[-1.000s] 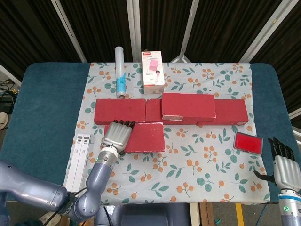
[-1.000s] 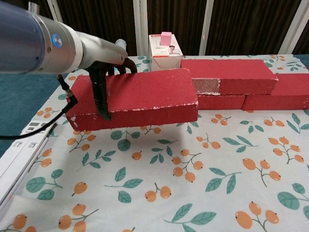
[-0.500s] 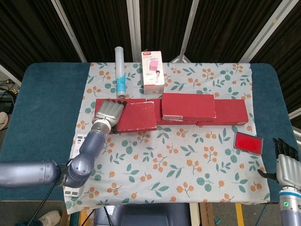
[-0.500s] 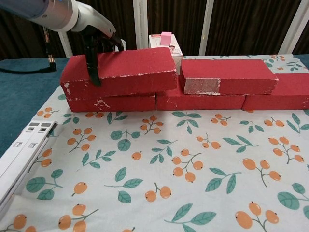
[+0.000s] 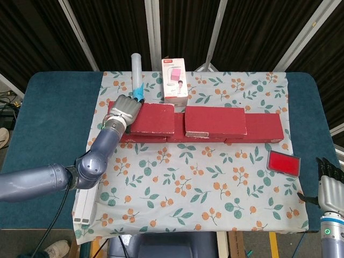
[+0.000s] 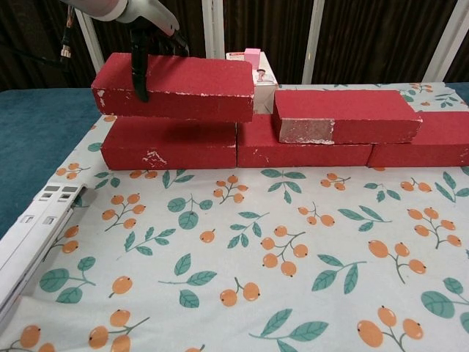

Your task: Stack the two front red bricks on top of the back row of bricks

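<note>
My left hand grips a red brick by its left end. It holds the brick level, just above the left brick of the back row. A second red brick lies on top of the row, over the middle and right bricks. My right hand hangs at the table's front right corner, fingers apart, holding nothing.
Behind the row stand a white and pink box and a lying tube. A flat red pad lies at the right. White strips lie along the front left of the floral cloth.
My left hand has carried the brick up and back from the front of the table to just over the left end of the back row. The right hand has barely moved.
</note>
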Robot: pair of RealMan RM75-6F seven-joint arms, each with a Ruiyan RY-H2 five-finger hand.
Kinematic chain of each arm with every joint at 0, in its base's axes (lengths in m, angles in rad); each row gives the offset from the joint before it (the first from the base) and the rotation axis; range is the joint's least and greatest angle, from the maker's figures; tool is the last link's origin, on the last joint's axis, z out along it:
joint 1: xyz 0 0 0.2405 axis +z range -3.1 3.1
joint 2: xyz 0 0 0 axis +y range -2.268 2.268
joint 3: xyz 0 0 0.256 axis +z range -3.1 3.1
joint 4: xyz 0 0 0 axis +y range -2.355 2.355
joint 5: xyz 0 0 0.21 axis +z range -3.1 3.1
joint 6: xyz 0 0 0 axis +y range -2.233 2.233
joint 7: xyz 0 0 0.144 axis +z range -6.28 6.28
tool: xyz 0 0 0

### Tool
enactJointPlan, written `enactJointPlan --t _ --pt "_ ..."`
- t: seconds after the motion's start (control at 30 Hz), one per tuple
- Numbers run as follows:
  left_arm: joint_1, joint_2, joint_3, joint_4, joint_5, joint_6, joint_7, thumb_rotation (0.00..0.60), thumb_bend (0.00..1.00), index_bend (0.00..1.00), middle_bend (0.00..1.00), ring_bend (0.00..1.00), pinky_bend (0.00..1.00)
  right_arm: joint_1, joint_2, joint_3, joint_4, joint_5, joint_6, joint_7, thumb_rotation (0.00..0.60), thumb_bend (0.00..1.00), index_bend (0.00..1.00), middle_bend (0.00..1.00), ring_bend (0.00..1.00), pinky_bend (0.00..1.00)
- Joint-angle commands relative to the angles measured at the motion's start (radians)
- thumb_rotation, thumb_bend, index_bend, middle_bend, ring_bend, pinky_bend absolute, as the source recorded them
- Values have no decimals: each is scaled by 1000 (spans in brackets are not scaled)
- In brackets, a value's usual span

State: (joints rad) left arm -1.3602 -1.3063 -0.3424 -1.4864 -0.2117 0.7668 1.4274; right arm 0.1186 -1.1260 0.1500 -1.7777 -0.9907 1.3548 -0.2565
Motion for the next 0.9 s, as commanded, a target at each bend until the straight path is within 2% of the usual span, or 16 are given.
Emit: enactJointPlan --t 0.03,0.4,0.9 --pt "-21 -29 36 64 25 -48 -22 600 0 301 348 328 281 1 -2 2 2 6 2 -5 600 68 0 0 0 0" --pt "-62 -72 111 184 -9 -123 -147 600 0 298 347 328 281 8 -11 2 10 21 -9 -20 600 68 0 0 0 0" --pt "-128 -99 207 232 -56 -154 -210 600 0 295 345 328 281 11 -16 6 15 31 -9 -24 600 68 0 0 0 0"
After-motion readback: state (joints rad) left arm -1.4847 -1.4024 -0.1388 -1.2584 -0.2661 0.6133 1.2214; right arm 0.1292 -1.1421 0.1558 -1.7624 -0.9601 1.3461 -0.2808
